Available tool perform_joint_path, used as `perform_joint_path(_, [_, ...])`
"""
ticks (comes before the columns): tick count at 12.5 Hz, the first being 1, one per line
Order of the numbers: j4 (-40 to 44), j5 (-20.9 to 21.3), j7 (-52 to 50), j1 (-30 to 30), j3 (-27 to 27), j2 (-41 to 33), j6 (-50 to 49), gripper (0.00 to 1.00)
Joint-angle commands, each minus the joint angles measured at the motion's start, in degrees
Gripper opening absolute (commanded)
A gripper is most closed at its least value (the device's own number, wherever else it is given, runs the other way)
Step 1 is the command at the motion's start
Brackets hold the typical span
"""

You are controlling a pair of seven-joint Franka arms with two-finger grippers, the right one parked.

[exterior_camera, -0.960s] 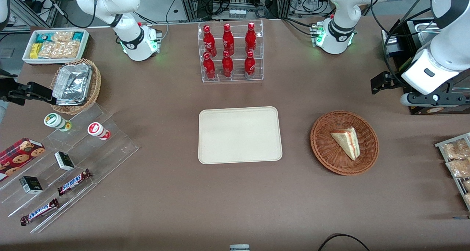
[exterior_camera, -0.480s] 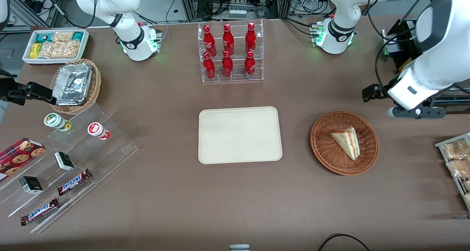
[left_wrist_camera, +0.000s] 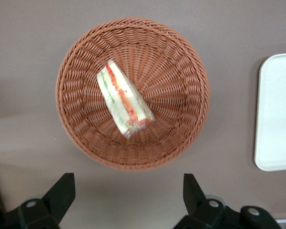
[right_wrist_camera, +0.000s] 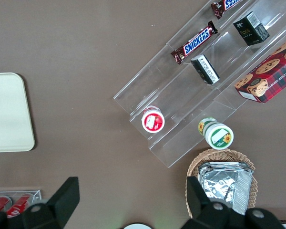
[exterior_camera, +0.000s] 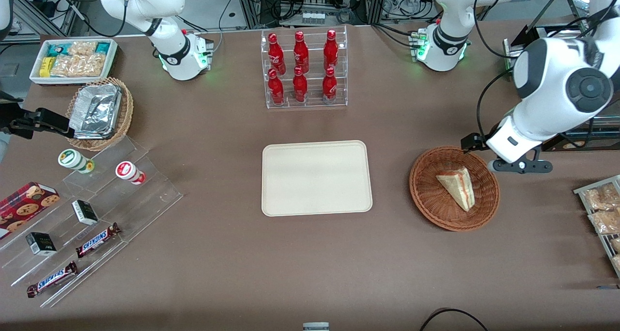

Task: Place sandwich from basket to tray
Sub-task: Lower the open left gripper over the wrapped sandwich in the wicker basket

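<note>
The sandwich point(exterior_camera: 457, 185) lies on its side in the reddish-brown basket point(exterior_camera: 426, 195), toward the working arm's end of the table. In the left wrist view the sandwich point(left_wrist_camera: 124, 102) shows its red, yellow and green layers inside the basket point(left_wrist_camera: 181, 95). The cream tray point(exterior_camera: 317, 178) lies bare at the table's middle, beside the basket; its edge shows in the left wrist view point(left_wrist_camera: 279, 109). My left gripper point(exterior_camera: 520, 166) hangs above the table just outside the basket's rim. It is open and empty point(left_wrist_camera: 126, 191), with the fingers point(left_wrist_camera: 62, 191) wide apart.
A clear rack of red bottles point(exterior_camera: 304, 69) stands farther from the front camera than the tray. A wire rack of snack packets point(exterior_camera: 603, 210) sits at the working arm's table edge. A tan basket with foil containers point(exterior_camera: 123, 122) and a clear stepped shelf point(exterior_camera: 145, 195) lie toward the parked arm's end.
The left arm has swung in from the table's edge toward the basket and come lower; its gripper now hangs by the basket's rim. The sandwich, basket and tray have not moved.
</note>
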Motion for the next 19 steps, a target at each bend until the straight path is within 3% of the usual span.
perform_joint_path(1, [-6.8,0.9,0.8,0.7,-0.4,-0.9,9.0,1.00])
perform_joint_path(3, [-11.0,0.9,0.3,0.9,-0.2,-0.6,16.4,1.00])
perform_joint_path(5, [-11.4,0.7,-0.1,0.9,-0.1,1.0,18.0,1.00])
perform_joint_path(9, [-11.4,0.7,-11.8,0.8,1.0,5.1,23.3,1.00])
perform_joint_path(15, [-11.3,0.7,-41.4,0.4,1.0,8.2,27.6,1.00])
perform_joint_path(19, [-11.4,0.7,-45.6,0.3,1.0,9.5,28.2,1.00])
